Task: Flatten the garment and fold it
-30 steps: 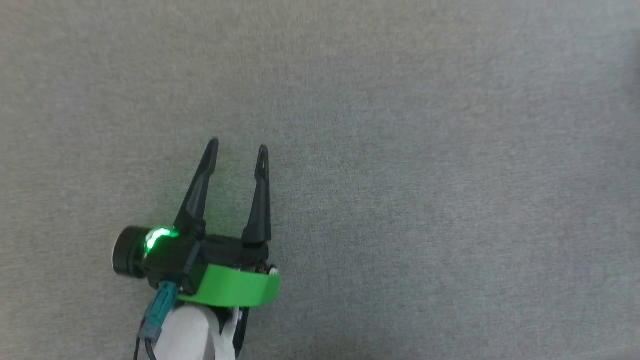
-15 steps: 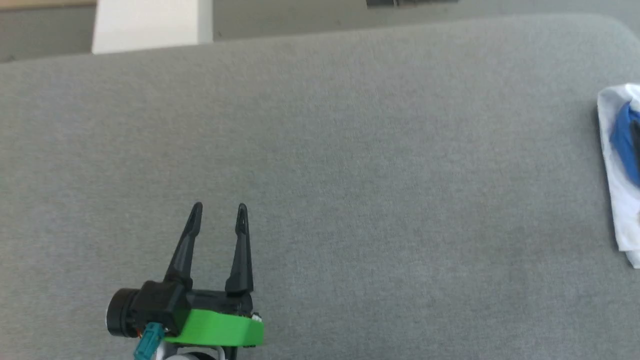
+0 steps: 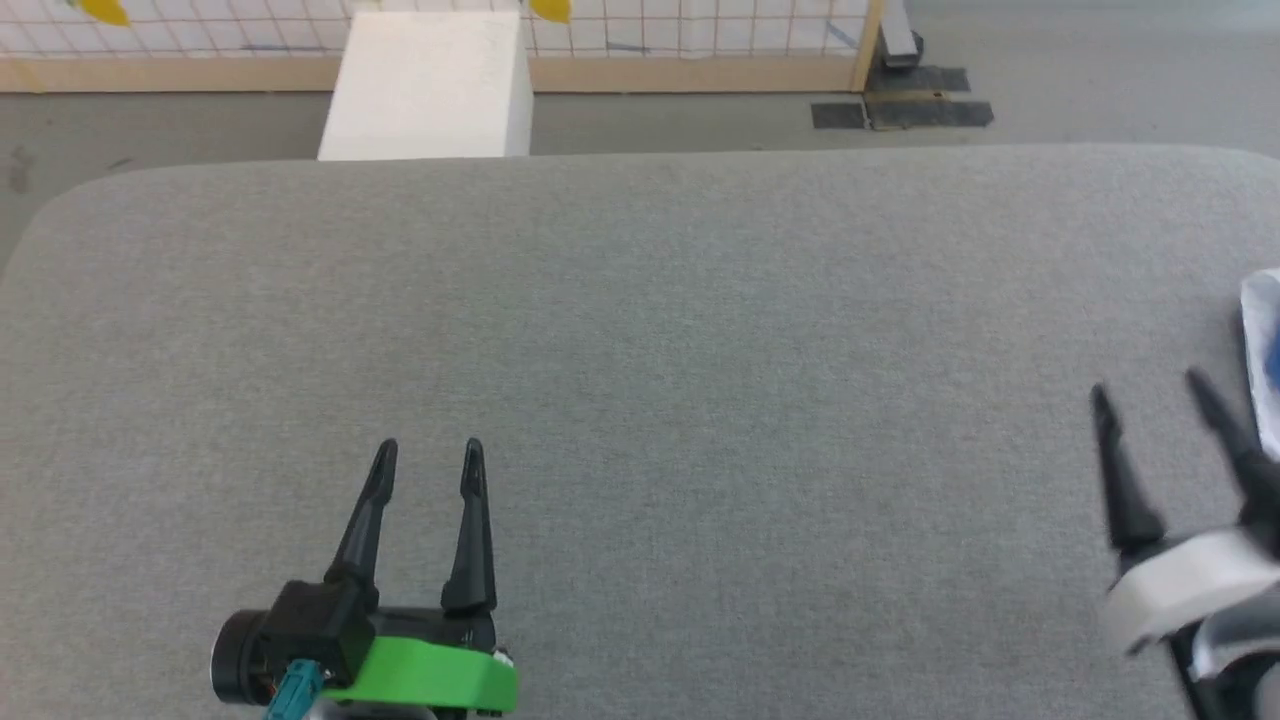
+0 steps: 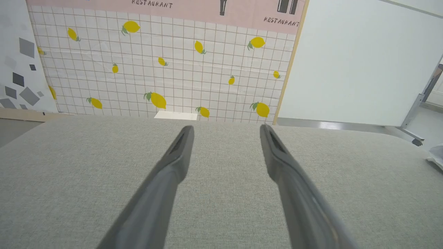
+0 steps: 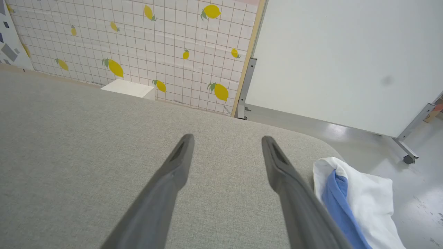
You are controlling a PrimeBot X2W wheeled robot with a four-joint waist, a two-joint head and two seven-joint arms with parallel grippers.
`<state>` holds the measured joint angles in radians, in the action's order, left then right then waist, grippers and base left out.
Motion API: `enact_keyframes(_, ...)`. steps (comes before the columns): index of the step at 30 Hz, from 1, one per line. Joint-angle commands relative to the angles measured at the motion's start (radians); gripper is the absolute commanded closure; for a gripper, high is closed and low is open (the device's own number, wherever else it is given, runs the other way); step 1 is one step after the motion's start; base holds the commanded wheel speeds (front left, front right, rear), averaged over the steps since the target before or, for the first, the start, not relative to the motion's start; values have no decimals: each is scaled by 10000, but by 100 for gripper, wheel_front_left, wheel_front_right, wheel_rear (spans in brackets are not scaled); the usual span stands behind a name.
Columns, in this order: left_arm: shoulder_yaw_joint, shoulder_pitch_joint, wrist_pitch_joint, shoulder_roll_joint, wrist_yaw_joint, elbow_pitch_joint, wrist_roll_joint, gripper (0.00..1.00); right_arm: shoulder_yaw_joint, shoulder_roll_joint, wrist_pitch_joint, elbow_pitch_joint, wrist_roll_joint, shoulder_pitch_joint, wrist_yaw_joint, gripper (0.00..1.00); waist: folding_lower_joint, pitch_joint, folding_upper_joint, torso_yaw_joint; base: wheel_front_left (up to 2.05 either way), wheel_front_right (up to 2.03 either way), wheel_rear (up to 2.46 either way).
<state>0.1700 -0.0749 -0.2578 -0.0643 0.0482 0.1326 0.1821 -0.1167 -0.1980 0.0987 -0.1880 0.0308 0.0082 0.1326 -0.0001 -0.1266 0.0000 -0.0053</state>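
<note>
Holding nothing, my left gripper (image 3: 430, 447) and right gripper (image 3: 1147, 386) both stand with fingers spread wide over the grey padded surface (image 3: 700, 350). The head view cuts the garment (image 3: 1260, 310) to a white-and-blue sliver at its right edge. My right wrist view shows it bunched at the surface's rounded corner, just beside my right finger.

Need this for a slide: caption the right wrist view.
Open right gripper above a grey fabric surface, bunched white-and-blue shirt at its edge.
</note>
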Motion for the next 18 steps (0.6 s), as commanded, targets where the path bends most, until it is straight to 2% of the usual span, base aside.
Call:
enact_keyframes(1,-3,-203,-39,23,3,-99,128,0,36,282,-195,-30,-214,315,-19,0,1,159,0,149,0,0,0)
enact_keyframes(4,46,-416,-39,51,6,-260,112,0,-10,895,-623,174,-531,876,-19,0,1,303,0,196,0,0,0)
enact_keyframes(8,188,-713,-39,73,-114,-484,65,0,-45,1266,-1288,527,-707,1377,-19,0,1,497,0,228,0,0,0)
enact_keyframes(13,242,-1017,-39,93,-158,-578,-61,0,-163,1448,-1913,784,-728,1664,-19,0,1,718,0,196,0,0,0)
enact_keyframes(18,295,-1269,-39,116,-140,-601,-9,0,-282,1473,-2180,1149,-148,1673,-19,0,1,873,0,173,0,0,0)
